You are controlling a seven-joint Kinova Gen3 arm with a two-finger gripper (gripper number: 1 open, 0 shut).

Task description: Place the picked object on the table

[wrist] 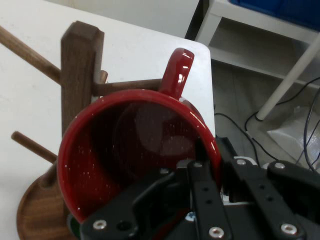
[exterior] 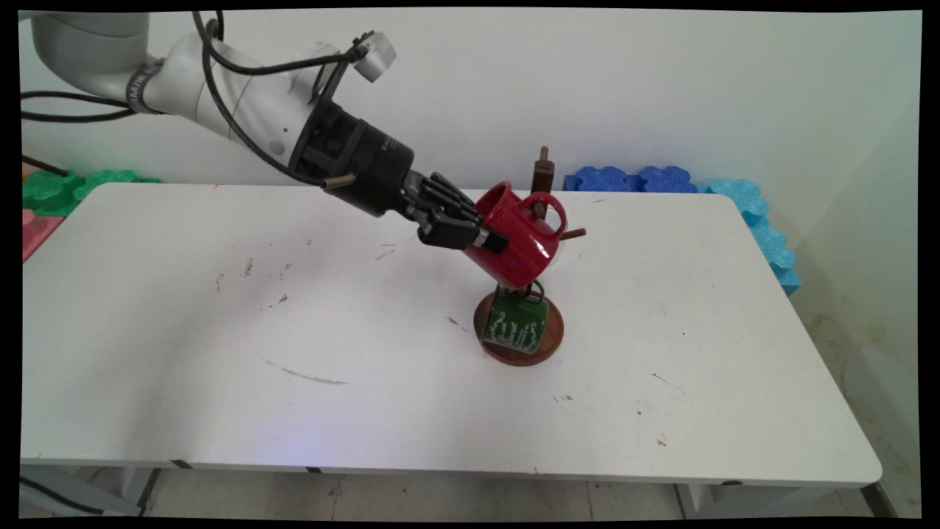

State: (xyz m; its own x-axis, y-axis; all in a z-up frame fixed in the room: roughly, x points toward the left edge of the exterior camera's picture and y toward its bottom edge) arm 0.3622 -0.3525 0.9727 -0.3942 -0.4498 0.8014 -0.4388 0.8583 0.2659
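Observation:
A red mug (exterior: 518,235) hangs tilted in the air against a wooden mug tree (exterior: 543,176), its handle (exterior: 549,206) by a peg (exterior: 573,234). My gripper (exterior: 485,236) is shut on the mug's rim, one finger inside and one outside. In the hand view the red mug (wrist: 135,150) fills the middle, its handle (wrist: 177,70) lying over a peg (wrist: 125,87) of the tree's post (wrist: 80,75). A green mug (exterior: 518,327) hangs low on the tree, just above the round wooden base (exterior: 551,342).
Blue foam blocks (exterior: 631,178) lie along the wall at the back right, with lighter blue ones (exterior: 764,228) down the table's right edge. Green foam (exterior: 66,187) and red foam (exterior: 37,231) pieces sit at the far left. The white table (exterior: 294,330) bears scuff marks.

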